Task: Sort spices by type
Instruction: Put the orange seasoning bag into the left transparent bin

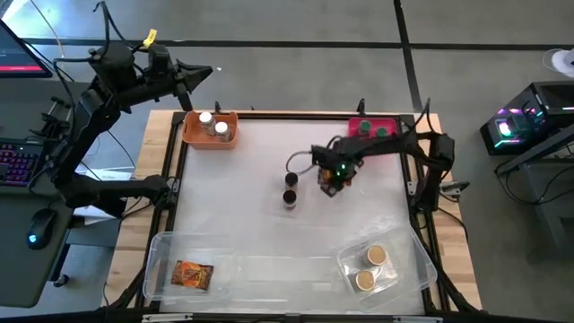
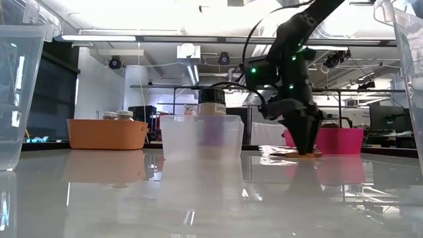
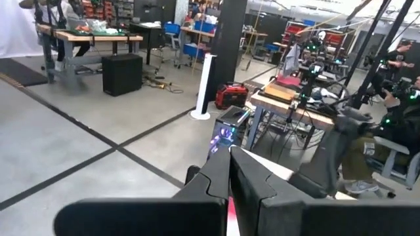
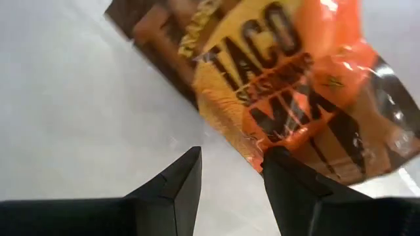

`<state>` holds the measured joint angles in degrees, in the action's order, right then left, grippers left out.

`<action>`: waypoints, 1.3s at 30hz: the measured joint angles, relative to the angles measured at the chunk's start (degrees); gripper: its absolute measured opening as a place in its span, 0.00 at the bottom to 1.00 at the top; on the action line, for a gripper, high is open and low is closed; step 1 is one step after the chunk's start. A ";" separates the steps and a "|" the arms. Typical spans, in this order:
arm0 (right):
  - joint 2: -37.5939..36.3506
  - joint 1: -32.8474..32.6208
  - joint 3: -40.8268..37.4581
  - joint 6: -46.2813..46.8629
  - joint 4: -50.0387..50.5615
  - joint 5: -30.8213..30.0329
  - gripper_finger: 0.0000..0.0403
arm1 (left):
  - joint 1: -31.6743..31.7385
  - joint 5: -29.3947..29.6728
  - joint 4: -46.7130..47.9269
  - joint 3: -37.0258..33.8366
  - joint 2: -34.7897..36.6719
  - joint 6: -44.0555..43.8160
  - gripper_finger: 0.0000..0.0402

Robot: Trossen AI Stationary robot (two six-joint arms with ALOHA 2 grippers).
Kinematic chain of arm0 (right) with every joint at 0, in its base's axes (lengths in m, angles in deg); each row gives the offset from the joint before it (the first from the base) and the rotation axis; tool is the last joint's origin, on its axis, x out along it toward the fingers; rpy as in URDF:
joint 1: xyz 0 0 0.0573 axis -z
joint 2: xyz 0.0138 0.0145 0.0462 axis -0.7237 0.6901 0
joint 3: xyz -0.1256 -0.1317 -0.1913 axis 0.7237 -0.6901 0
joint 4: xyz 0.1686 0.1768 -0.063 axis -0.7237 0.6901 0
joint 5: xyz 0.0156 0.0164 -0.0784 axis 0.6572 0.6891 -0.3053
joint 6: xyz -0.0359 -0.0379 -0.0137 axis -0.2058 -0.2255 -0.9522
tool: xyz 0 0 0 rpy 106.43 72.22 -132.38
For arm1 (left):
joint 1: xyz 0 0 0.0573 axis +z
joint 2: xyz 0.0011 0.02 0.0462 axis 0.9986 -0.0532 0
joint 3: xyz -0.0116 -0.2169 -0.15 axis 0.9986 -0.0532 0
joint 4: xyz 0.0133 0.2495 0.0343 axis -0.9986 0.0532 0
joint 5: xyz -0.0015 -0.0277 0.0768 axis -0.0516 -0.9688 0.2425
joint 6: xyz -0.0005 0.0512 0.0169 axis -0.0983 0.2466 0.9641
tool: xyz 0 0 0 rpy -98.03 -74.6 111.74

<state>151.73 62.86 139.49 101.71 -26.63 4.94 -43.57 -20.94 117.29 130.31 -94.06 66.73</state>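
An orange taco-seasoning packet [image 4: 289, 85] lies flat on the white table near the middle [image 1: 331, 186]. My right gripper [image 4: 233, 152] points down over it and is open: one finger stands at the packet's edge, the other over bare table. Two black-lidded jars [image 1: 291, 189] stand just left of it. White-lidded jars [image 1: 213, 126] sit in the orange bin, green-lidded jars [image 1: 374, 128] in the pink bin, and tan-lidded jars [image 1: 369, 267] in a clear tray. Another packet [image 1: 192, 274] lies in the near-left tray. My left gripper [image 3: 230, 180] is shut and raised level beyond the far-left corner [image 1: 204, 72]. My right gripper comes from above, pointing down, with one fingertip [image 4: 279, 164] at the edge of the packet [image 4: 256, 147]. The packet lies flat on the table. The gap between the fingers shows bare table and the packet's edge. I cannot tell whether the finger touches the packet.
The orange bin [image 1: 193, 135] stands at the far left and the pink bin [image 1: 359, 123] at the far right. Clear trays [image 1: 170, 260] line the near edge, and one [image 2: 200, 135] stands at each side of the low view. Bare tabletop lies between the jars and the trays.
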 joint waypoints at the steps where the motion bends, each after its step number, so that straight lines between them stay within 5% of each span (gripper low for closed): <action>1: -0.10 -1.45 -0.29 -0.55 0.27 0.08 0.38 | 0.00 0.00 -0.19 0.00 -0.34 -0.02 0.00; 14: -2.94 -15.79 1.41 -17.56 12.33 5.38 0.38 | 0.00 -0.11 -1.02 0.00 -2.08 -0.02 0.00; 24: -10.16 -16.52 7.83 -13.92 8.65 7.69 0.38 | 0.00 -0.09 -0.98 0.00 -2.08 1.53 0.00; 32: -5.03 -24.47 6.99 -23.63 1.79 2.47 0.38 | -0.01 -0.10 -0.55 0.00 -2.08 1.91 0.00; 39: 0.91 -25.19 6.99 -25.48 0.96 1.33 0.38 | -0.02 -0.09 -0.54 0.00 -2.08 2.97 0.00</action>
<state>152.64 37.68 146.48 76.23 -25.67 6.28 -43.60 -21.02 116.75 130.31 -96.14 69.70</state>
